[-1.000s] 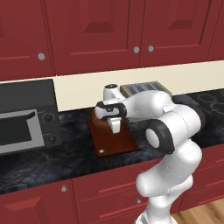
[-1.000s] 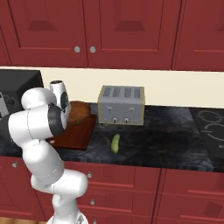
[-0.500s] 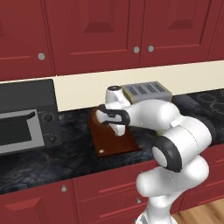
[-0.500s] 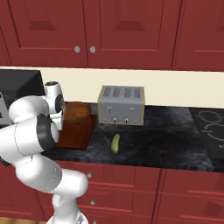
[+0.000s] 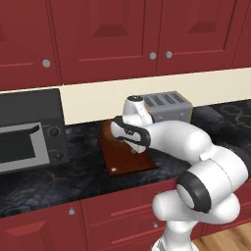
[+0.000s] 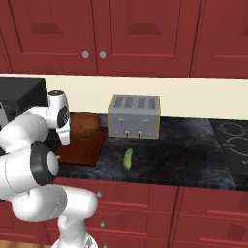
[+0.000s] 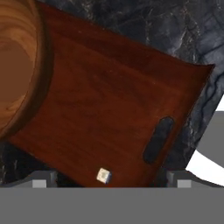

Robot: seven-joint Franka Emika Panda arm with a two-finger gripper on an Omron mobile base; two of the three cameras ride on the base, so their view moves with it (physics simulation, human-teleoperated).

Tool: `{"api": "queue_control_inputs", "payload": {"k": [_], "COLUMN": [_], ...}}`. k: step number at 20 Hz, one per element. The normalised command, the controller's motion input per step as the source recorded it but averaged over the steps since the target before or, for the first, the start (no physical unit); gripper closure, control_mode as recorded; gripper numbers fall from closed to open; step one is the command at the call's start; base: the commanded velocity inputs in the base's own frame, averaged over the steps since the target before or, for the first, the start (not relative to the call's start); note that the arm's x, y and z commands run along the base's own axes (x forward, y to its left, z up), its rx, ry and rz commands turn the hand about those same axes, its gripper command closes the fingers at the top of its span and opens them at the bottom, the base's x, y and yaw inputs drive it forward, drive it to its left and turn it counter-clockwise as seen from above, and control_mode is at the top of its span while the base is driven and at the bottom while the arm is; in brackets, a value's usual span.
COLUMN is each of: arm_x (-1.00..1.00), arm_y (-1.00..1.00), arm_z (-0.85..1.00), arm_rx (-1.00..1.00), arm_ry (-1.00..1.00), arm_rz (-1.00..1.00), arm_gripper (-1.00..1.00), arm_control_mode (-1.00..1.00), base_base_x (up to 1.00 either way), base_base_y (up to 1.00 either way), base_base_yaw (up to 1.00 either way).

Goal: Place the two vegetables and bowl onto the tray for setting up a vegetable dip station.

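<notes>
While the fingers [image 7: 109, 177] stand spread wide with nothing between them, they hang over the bare handle end of the tray [image 7: 113, 105], as the hand view shows. The bowl [image 7: 17, 65] already sits on the tray's far end, against the back of the board; in the right base view the bowl [image 6: 83, 125] rests on the tray [image 6: 82, 150] just left of the toaster [image 6: 134, 116]. The slot handle [image 7: 157, 140] and small white dot [image 7: 103, 175] lie at the near end, close below the fingers.

One vegetable remains off the board: the green cucumber-like piece [image 6: 128, 158] lies on the dark surface [image 6: 184, 155], in front of the toaster and to the right of the tray, well apart from the fingers. Its long axis runs roughly front to back, slightly tilted. The orange carrot-like piece cannot be made out in these views.

Judgement: the coming move turns on travelling rightward from the tray to the cucumber, and the fingers would best close across its narrow width.
</notes>
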Motion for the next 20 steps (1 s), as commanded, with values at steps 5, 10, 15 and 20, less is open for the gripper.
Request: {"api": "queue_control_inputs", "payload": {"k": [5, 10, 15, 20], "arm_x": [-0.35, -0.37, -0.36, -0.33], "arm_y": [0.00, -0.06, -0.08, -0.08], "arm_z": [0.20, 0.16, 0.10, 0.06], "arm_rx": [0.00, -0.03, -0.10, -0.13], "arm_ry": [-0.01, -0.10, -0.08, -0.02], "arm_rz": [0.31, 0.34, 0.31, 0.21], "arm_gripper": [-1.00, -1.00, -1.00, -1.00], "arm_control_mode": [-1.00, -1.00, -1.00, -1.00], "base_base_x": [0.00, 0.00, 0.00, 0.00], "base_base_y": [0.00, 0.00, 0.00, 0.00], "base_base_yaw": [0.00, 0.00, 0.00, 0.00]}}
